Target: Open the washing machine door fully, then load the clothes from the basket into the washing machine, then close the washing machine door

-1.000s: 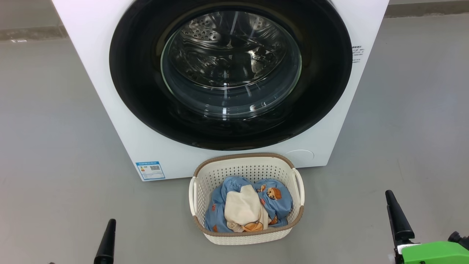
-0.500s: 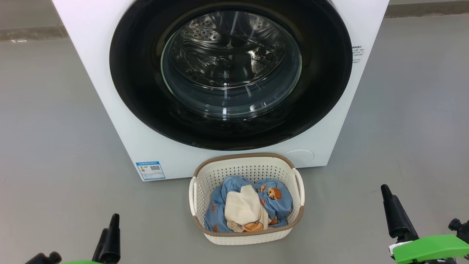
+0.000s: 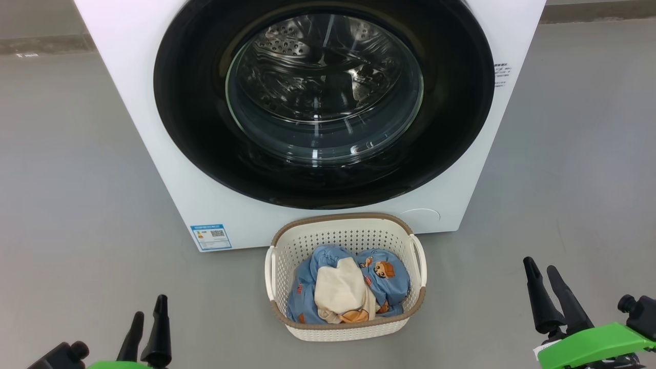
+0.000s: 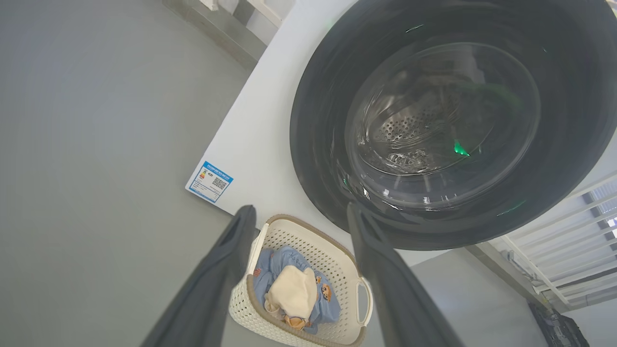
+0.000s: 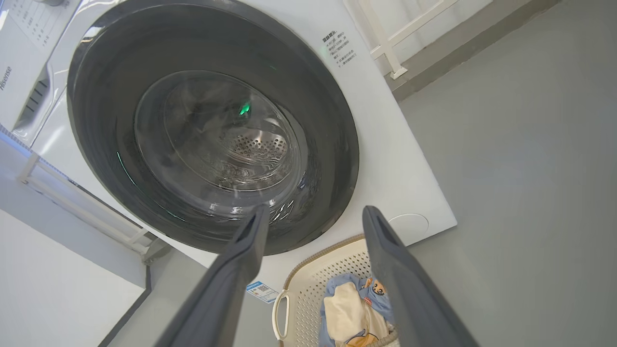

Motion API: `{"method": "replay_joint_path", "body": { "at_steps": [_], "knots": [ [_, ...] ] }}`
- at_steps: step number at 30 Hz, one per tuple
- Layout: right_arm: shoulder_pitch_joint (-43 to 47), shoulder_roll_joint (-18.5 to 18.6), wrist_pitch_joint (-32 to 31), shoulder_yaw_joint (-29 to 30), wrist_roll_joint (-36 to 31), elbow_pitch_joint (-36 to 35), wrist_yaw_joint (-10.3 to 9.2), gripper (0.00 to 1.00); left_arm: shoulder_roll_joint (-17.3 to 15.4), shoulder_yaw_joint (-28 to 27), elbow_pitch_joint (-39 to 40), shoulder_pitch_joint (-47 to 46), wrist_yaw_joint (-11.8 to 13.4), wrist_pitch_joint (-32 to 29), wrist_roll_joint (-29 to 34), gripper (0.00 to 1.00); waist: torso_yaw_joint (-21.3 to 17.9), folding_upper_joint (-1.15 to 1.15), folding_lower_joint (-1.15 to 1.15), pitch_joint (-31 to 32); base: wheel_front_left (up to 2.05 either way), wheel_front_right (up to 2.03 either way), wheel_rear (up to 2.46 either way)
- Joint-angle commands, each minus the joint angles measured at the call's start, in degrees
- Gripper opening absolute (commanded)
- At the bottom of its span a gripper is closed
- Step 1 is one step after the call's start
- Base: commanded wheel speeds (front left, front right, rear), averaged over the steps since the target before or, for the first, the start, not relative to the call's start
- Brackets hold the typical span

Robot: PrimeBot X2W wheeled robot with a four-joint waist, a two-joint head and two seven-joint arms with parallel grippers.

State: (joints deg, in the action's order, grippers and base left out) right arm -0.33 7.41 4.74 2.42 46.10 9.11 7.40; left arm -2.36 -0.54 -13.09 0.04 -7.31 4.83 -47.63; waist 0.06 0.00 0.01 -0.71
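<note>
Two open, empty: left end effector, right end effector, fingers pointing toward washing machine. Washing machine door shut, facing outward. Basket on floor just before it, handles left and right, holding clothes.

left claw: spread wide, empty, pointing forward | right claw: spread wide, empty, pointing forward

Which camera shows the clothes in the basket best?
Head view: the clothes lie whole, seen from above, in the basket. The left wrist view shows them smaller; the right wrist view crops them at its bottom edge.
</note>
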Motion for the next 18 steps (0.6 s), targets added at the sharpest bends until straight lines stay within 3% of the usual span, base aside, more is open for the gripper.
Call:
{"method": "replay_joint_path", "body": {
  "at_steps": [1,18],
  "knots": [
    [-2.0,1.2,1.1,-1.2,-2.9,-1.8,0.05,1.0,-1.0,-1.0,2.0,-1.8,-0.1,1.0,2.6,1.0,0.0,0.0,0.0,-0.1,0.0,0.0,0.0],
    [-2.0,2.7,3.8,-3.0,-13.9,-2.1,0.06,1.0,-1.6,-0.6,3.1,-1.8,-0.1,3.7,15.0,1.0,0.3,0.0,0.0,-0.3,0.0,0.0,0.0]
  ]
}}
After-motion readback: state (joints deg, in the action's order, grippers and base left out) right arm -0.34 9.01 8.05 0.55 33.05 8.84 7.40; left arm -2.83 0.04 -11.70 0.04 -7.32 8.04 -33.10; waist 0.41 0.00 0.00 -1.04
